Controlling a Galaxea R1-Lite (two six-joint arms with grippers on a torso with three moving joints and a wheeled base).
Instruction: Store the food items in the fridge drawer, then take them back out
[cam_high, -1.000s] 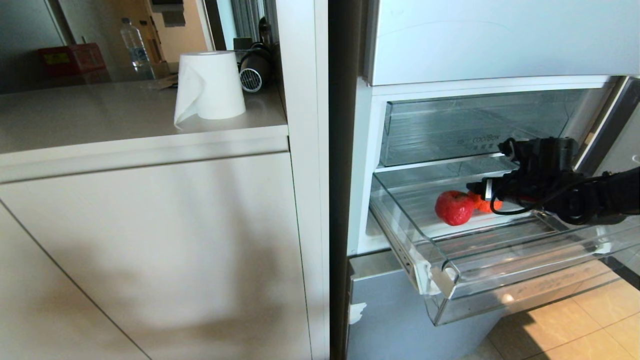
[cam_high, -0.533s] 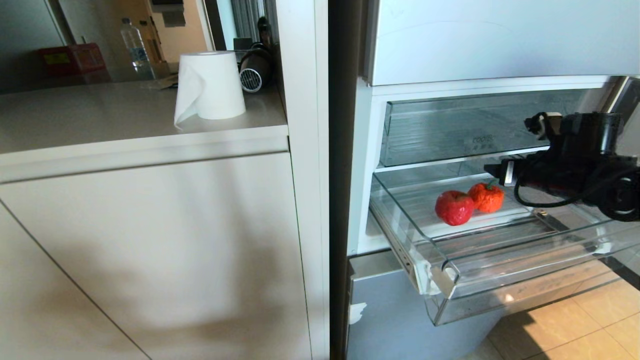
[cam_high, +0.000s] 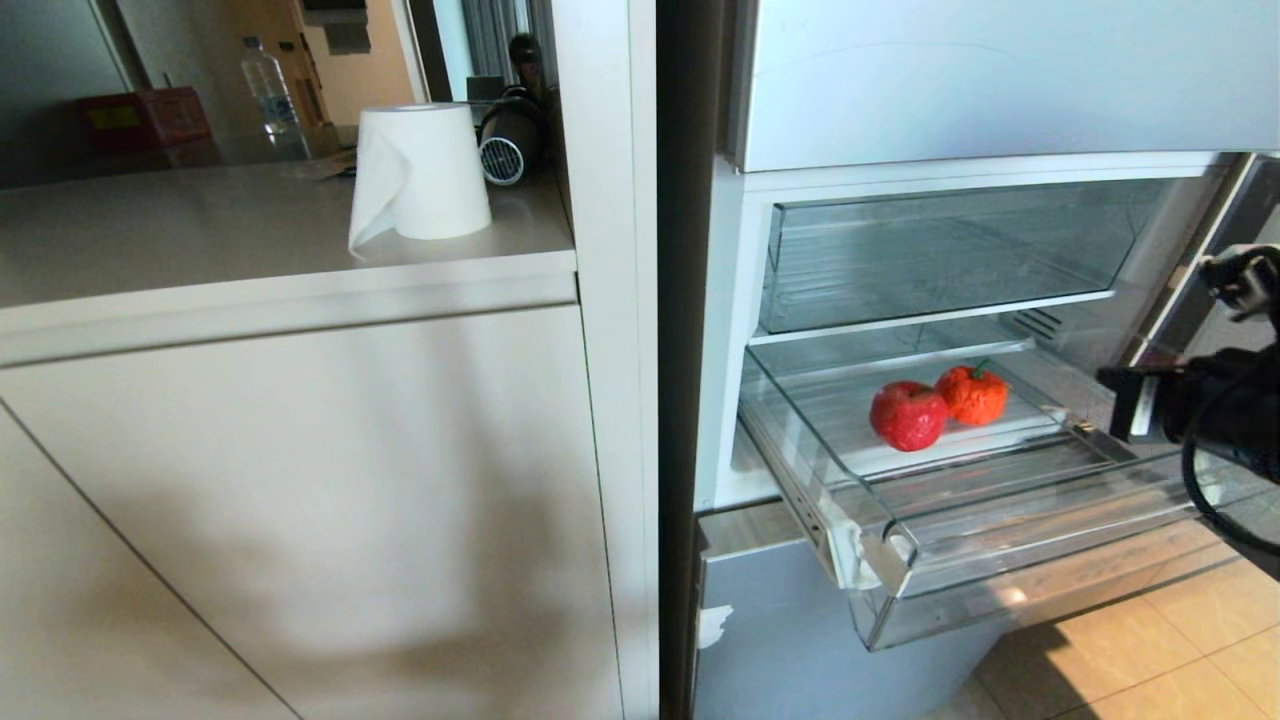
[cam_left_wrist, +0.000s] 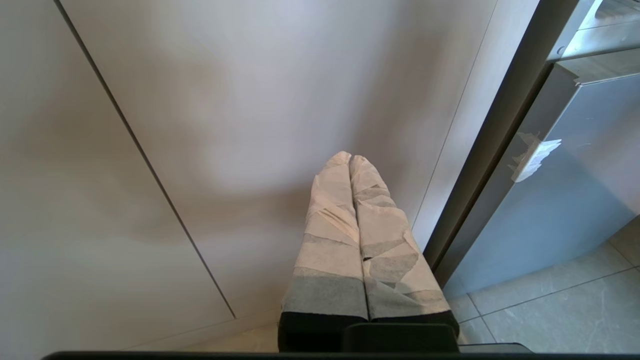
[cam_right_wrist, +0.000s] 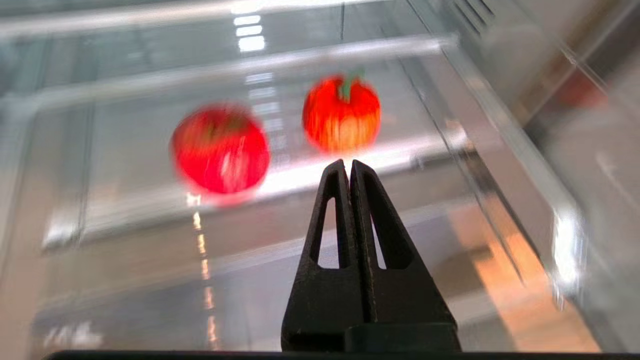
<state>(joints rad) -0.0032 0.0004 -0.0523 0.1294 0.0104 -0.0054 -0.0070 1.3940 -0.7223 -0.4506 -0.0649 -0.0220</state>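
Two round, rough-skinned food items, red tomato (cam_high: 908, 416) and orange one (cam_high: 972, 394), lie close together inside the clear fridge drawer (cam_high: 1000, 520). The right gripper (cam_right_wrist: 348, 167) is pressed closed, empty, outside the drawer's right side.

bright daylight, motion-blurred right wrist view

The fridge drawer (cam_high: 960, 520) is clear glossy plastic with a ribbed floor, catching bright glare. In it, the red tomato (cam_high: 908, 415) looks rough and faintly shiny; the orange piece (cam_high: 972, 394) just behind it looks matt and lumpy. Left of the drawer, the cabinet front (cam_high: 300, 500) is smooth and matt, and its table top (cam_high: 200, 230) has a soft sheen under a soft paper roll (cam_high: 420, 172). The left gripper (cam_left_wrist: 350, 160) wears wrinkled pale tape; the right gripper (cam_right_wrist: 347, 167) is matt black plastic.
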